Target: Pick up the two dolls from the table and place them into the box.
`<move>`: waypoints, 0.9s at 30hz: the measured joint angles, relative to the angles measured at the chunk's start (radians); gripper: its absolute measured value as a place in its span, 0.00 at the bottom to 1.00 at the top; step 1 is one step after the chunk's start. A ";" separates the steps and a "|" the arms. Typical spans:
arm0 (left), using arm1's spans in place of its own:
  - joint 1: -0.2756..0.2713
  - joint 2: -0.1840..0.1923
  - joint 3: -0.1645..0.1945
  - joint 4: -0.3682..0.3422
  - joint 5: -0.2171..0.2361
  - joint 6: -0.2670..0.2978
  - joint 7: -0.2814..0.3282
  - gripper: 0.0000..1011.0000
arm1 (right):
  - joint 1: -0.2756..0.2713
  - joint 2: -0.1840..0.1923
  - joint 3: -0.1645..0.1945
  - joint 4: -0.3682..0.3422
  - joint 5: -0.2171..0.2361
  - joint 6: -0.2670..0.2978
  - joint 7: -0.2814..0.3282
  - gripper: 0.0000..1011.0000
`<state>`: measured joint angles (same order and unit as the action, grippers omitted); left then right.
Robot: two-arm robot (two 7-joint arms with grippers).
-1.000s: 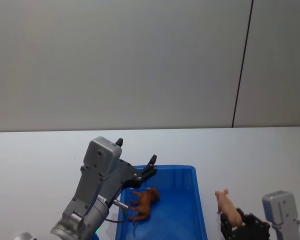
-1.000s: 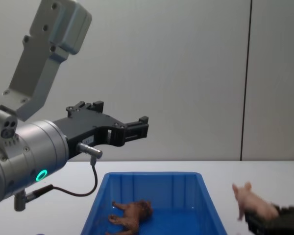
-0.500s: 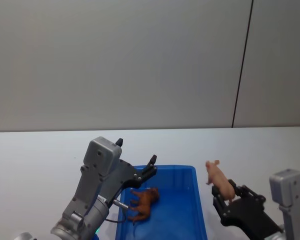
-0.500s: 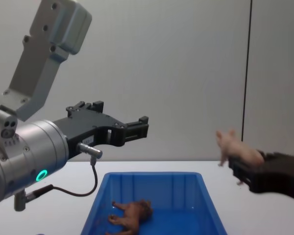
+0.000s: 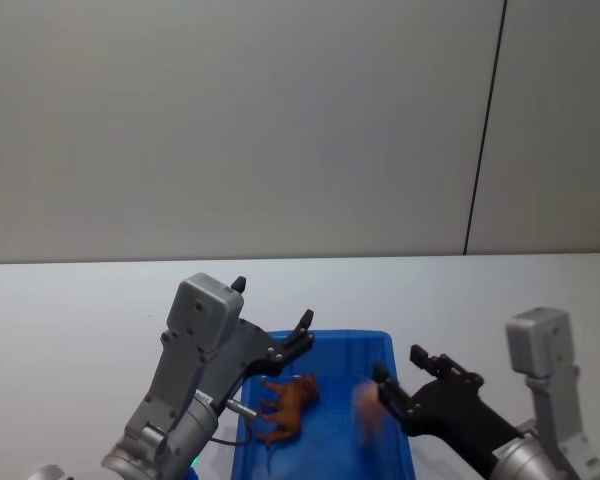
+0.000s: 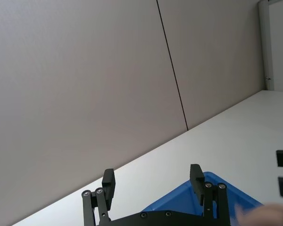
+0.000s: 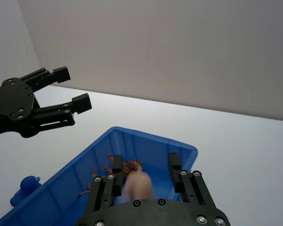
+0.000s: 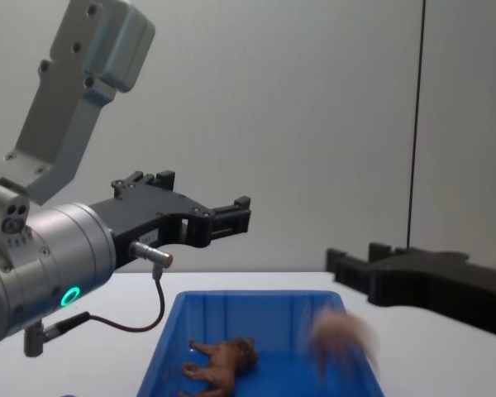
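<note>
Dolls: two, one reddish-brown and one pale pink.
Reddish-brown doll (image 5: 288,402): lies on its side on the floor of the box, in the left half, clear of both grippers.
Pink doll (image 5: 368,410): a blurred smear over the right half of the box's inside. It is just off the right gripper's fingertips and no finger grips it. Whether it touches the box floor cannot be told.
Box (image 5: 352,336): one blue plastic bin, standing on the white table (image 5: 80,300) in front of the robot.
Left gripper (image 5: 272,303): one, raised above the box's far left corner, its fingers spread apart with nothing between them.
Right gripper (image 5: 398,365): one, reaching in over the box's right rim. The jaws stand wide. In the right wrist view the pink doll (image 7: 139,183) sits in the gap between the two fingers (image 7: 117,165), narrower than the gap.
Wall: a plain grey panel behind the table, with one dark vertical seam.
</note>
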<state>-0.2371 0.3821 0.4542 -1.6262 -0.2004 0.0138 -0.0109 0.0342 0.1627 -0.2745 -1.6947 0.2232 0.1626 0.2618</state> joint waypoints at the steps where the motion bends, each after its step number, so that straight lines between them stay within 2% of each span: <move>1: 0.000 0.000 0.000 0.000 0.000 0.000 0.000 0.99 | 0.005 -0.003 -0.001 0.008 0.001 0.003 0.005 0.55; 2: 0.000 0.000 0.000 0.000 0.000 0.000 0.000 0.99 | 0.017 -0.010 -0.003 0.025 0.002 0.010 0.014 0.55; 7: 0.000 0.000 0.000 0.000 0.000 0.000 0.000 0.99 | 0.050 -0.028 -0.008 0.076 0.004 0.022 0.031 0.73; 10: 0.000 0.000 0.000 0.000 0.000 0.000 0.000 0.99 | 0.058 -0.032 -0.008 0.088 0.003 0.022 0.032 0.81; 11: 0.000 0.000 0.000 0.000 0.000 0.000 0.000 0.99 | 0.061 -0.033 -0.009 0.092 0.002 0.022 0.032 0.86; 14: 0.000 0.000 0.000 0.000 0.000 0.000 0.000 0.99 | 0.066 -0.036 -0.009 0.102 -0.002 0.017 0.028 0.91; 16: 0.000 0.000 0.000 0.000 0.000 0.000 0.000 0.99 | 0.067 -0.036 -0.009 0.105 -0.007 0.010 0.018 0.99; 27: 0.000 0.000 0.000 0.000 0.000 0.000 0.000 0.99 | 0.036 -0.017 0.005 0.078 -0.016 -0.030 -0.077 0.99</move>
<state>-0.2371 0.3821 0.4542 -1.6262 -0.2004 0.0138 -0.0109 0.0697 0.1459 -0.2693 -1.6162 0.2076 0.1329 0.1852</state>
